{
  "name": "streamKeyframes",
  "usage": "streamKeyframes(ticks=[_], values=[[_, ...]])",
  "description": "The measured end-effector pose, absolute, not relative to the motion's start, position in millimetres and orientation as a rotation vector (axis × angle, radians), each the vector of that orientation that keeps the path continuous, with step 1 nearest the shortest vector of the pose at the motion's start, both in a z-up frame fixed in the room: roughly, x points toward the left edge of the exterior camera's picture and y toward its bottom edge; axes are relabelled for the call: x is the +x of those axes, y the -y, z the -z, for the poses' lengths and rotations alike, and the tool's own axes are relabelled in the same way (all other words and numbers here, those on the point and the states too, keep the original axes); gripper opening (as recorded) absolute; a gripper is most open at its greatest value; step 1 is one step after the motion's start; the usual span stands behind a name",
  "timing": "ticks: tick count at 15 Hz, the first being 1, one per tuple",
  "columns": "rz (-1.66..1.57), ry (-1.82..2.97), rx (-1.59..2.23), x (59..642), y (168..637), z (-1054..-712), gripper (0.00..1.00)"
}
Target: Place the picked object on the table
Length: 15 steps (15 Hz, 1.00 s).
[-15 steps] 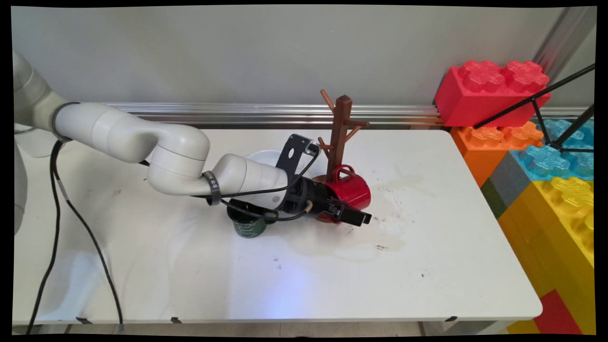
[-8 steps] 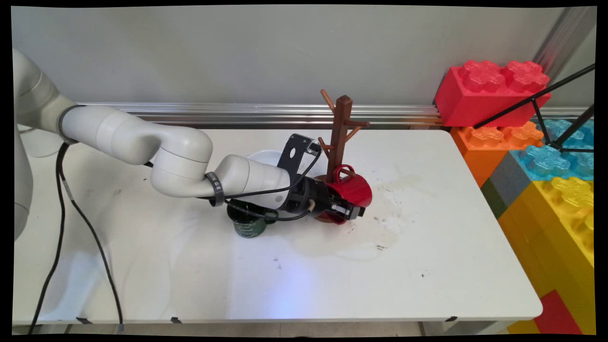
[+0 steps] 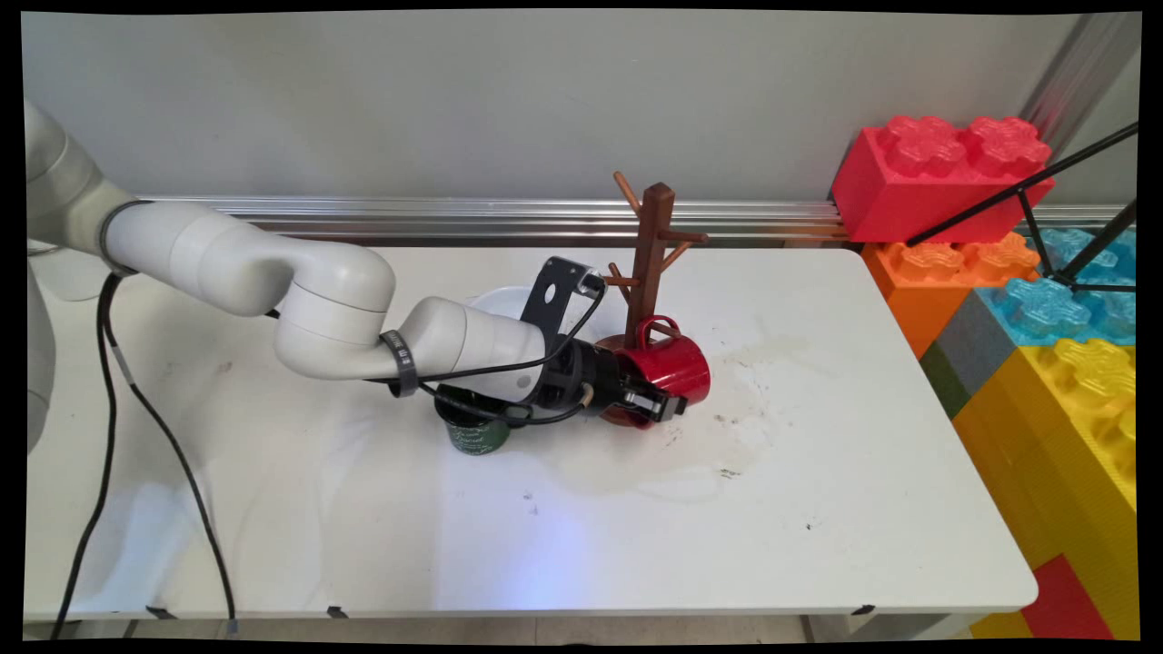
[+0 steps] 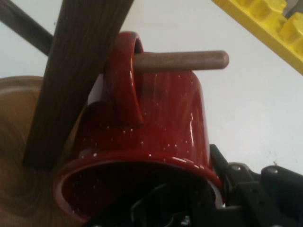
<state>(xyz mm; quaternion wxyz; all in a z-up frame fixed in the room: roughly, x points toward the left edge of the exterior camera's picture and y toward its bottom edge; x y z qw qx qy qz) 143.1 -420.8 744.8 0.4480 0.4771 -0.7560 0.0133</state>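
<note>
My hand [image 3: 656, 403] has clamped shut on the red mug's [image 3: 670, 368] rim, handle hooked over the mug tree's [image 3: 647, 263] peg, near the worktop's [image 3: 818, 509] middle.

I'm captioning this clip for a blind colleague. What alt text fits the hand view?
A red mug hangs by its handle on a wooden peg of a mug tree, with the gripper clamped on the mug's rim, one finger inside. A white table lies behind, with yellow blocks at the upper right.
</note>
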Motion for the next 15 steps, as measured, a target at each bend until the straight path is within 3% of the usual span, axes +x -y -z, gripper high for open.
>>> streamKeyframes(ticks=[15], values=[[0.019,1.849,1.15,138,406,-766,0.0]])
